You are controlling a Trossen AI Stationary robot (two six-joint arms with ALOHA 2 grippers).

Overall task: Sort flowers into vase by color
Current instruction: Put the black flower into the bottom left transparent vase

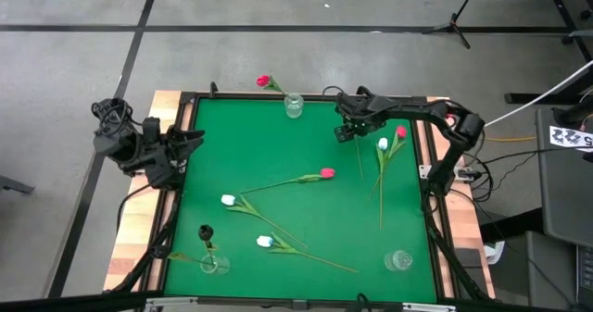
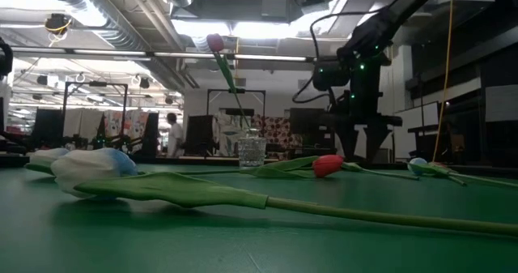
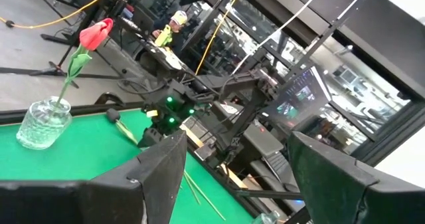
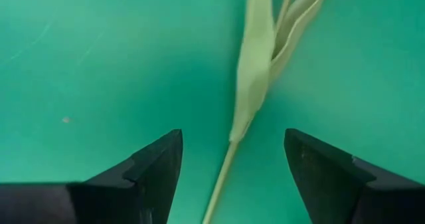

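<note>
Green worktop (image 1: 306, 155) carries scattered tulips. Right claw (image 4: 232, 161) hangs wide over a stem (image 4: 222, 174); left claw (image 3: 229, 164), wide too, waits at the worktop's left edge.

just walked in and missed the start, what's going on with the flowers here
The robot is sorting tulips into glass vases. The right hand is open above the green table, its fingers either side of a loose stem. The left hand waits open at the table's left edge. One red tulip stands in the far vase; a dark one in the near-left vase.
</note>
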